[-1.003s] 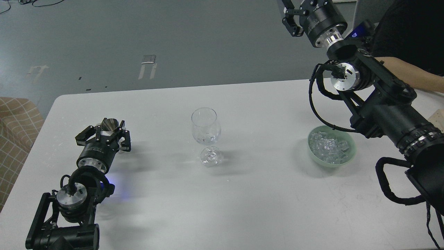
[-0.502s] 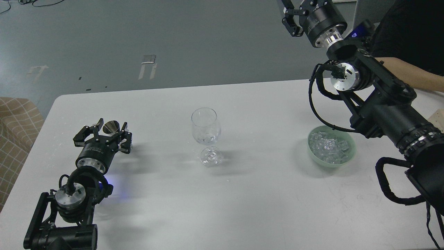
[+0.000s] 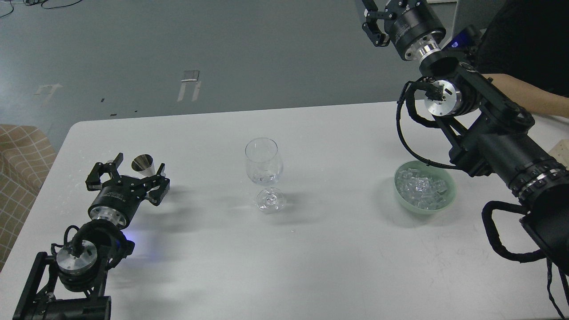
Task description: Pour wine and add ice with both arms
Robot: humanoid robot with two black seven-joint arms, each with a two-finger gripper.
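A clear wine glass (image 3: 264, 165) stands upright in the middle of the white table (image 3: 311, 249), with a little clear content at the bottom of its bowl. A small metal cup (image 3: 143, 162) stands on the table at the left. My left gripper (image 3: 138, 170) is open, its fingers spread on either side of the cup and not touching it. The ice (image 3: 421, 186), several clear cubes, lies in a pale green bowl (image 3: 450, 198) at the right. My right gripper (image 3: 378, 18) is raised at the top edge, far above the bowl, with its fingers cut off by the frame.
A person's bare forearm (image 3: 529, 97) rests at the table's far right, behind my right arm. A checked seat (image 3: 20, 155) stands off the table's left edge. Grey floor lies beyond the far edge.
My left gripper has opened off the metal cup and drawn back to the left and toward me, leaving the cup standing. The right arm has barely moved.
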